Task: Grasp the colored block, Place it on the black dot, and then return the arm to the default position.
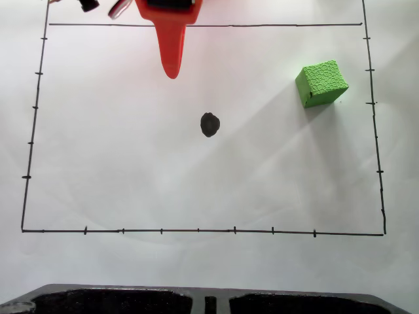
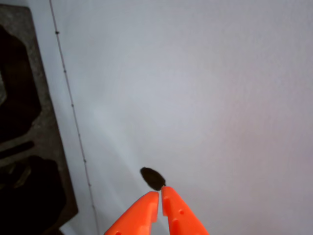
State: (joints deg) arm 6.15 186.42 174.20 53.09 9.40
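The colored block [image 1: 321, 83], a bright green cube with a crackled surface, rests on white paper at the upper right of the fixed view, inside the drawn border. The black dot [image 1: 209, 124] is inked near the middle of the sheet, well left of the block. The orange arm enters from the top edge, its pointed gripper [image 1: 172, 70] hanging above and left of the dot. In the wrist view the gripper [image 2: 160, 194] is shut, its two orange fingertips pressed together with nothing between them, and the black dot [image 2: 152, 178] lies just beyond the tips.
A thin black border with tick marks [image 1: 196, 230] frames the paper. A dark foam tray with cut-outs [image 1: 111, 301] lies along the near edge in the fixed view and as the dark foam tray [image 2: 29, 147] at the wrist view's left.
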